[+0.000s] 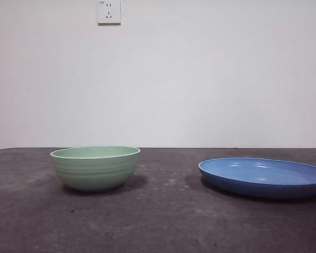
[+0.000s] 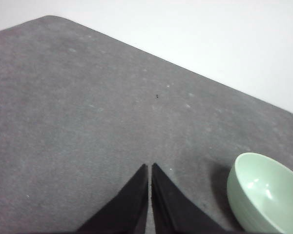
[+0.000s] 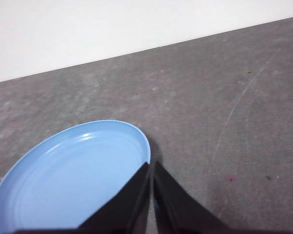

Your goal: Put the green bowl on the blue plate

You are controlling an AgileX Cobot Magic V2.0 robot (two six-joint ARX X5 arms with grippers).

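Observation:
The green bowl (image 1: 95, 167) stands upright on the dark table at the left in the front view. It also shows in the left wrist view (image 2: 266, 193), off to one side of my left gripper (image 2: 150, 168), which is shut, empty and held above the table. The blue plate (image 1: 263, 176) lies flat at the right, apart from the bowl. It shows in the right wrist view (image 3: 71, 178), just beside my right gripper (image 3: 151, 165), which is shut and empty above the table. Neither arm shows in the front view.
The grey table (image 1: 163, 221) runs back to a white wall with a power socket (image 1: 109, 11) high up. The table's far edge and a rounded corner (image 2: 51, 18) show in the left wrist view.

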